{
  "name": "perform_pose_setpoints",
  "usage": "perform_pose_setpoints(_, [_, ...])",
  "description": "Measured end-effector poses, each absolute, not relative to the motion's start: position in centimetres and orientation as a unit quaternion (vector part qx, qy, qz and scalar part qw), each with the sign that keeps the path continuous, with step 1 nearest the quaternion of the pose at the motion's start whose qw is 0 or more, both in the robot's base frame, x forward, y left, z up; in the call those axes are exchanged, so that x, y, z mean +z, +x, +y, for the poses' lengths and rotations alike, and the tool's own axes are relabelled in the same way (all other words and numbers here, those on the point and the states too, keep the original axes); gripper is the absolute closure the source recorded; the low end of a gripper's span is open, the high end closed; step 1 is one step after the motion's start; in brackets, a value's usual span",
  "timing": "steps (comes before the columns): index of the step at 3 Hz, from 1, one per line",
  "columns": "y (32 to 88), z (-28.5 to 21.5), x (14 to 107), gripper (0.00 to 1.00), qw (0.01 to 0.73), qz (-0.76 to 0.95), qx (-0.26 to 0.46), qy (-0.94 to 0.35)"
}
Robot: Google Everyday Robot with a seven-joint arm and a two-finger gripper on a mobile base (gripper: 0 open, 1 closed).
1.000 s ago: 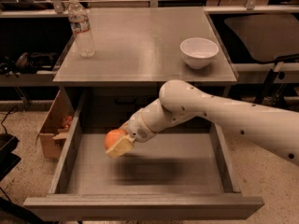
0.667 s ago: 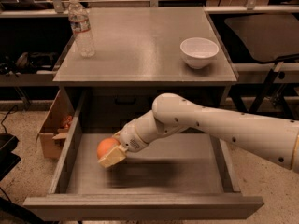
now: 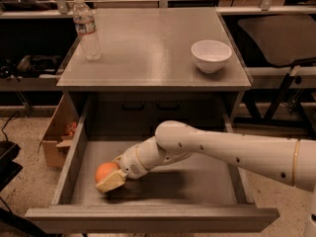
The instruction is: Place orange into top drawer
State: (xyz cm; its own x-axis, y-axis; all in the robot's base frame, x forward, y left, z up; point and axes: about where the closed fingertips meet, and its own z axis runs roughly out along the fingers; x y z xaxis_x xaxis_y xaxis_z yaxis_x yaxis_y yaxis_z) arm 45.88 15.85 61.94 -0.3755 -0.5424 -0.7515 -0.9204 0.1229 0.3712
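The top drawer (image 3: 148, 217) stands pulled fully out from under the grey table (image 3: 148, 48), and the gripper (image 3: 110, 180) is down inside it, at about 8 o'clock from the middle of the drawer floor. Its pale fingers (image 3: 112, 182) are closed around the orange (image 3: 105, 171), which sits low over the floor, near the left wall and not far behind the front panel; whether the fruit touches the bottom cannot be told. A narrow strip of floor shows between the orange and the left wall at 9 o'clock. Toward 3 o'clock the floor runs bare to the right wall, and toward 12 o'clock it runs bare to the back, crossed above only by the white arm (image 3: 222, 149), which comes in over the right wall from about 3 o'clock. The drawer floor is flat grey with the arm's shadow lying across it. Behind it, dark handles (image 3: 150, 105) show on the recessed front below the tabletop. On the table a water bottle (image 3: 86, 28) stands upright at 10 o'clock and a white bowl (image 3: 211, 55) at 2 o'clock, both well apart from the gripper. A cardboard box (image 3: 53, 139) sits on the speckled floor (image 3: 24, 191) just outside the left wall. Compared with a moment ago, the gripper and orange have dropped lower and moved toward 7 o'clock, closer to the front panel and left wall.
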Motion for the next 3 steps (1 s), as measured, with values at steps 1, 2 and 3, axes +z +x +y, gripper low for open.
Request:
perform_pose_setpoints(1, [45.86, 15.96, 61.63, 0.81, 0.224, 0.716, 0.423, -0.509])
perform_pose_setpoints(2, [45.86, 15.96, 61.63, 0.59, 0.224, 0.716, 0.423, -0.509])
perform_pose_setpoints(3, [45.86, 15.96, 61.63, 0.36, 0.224, 0.716, 0.423, -0.509])
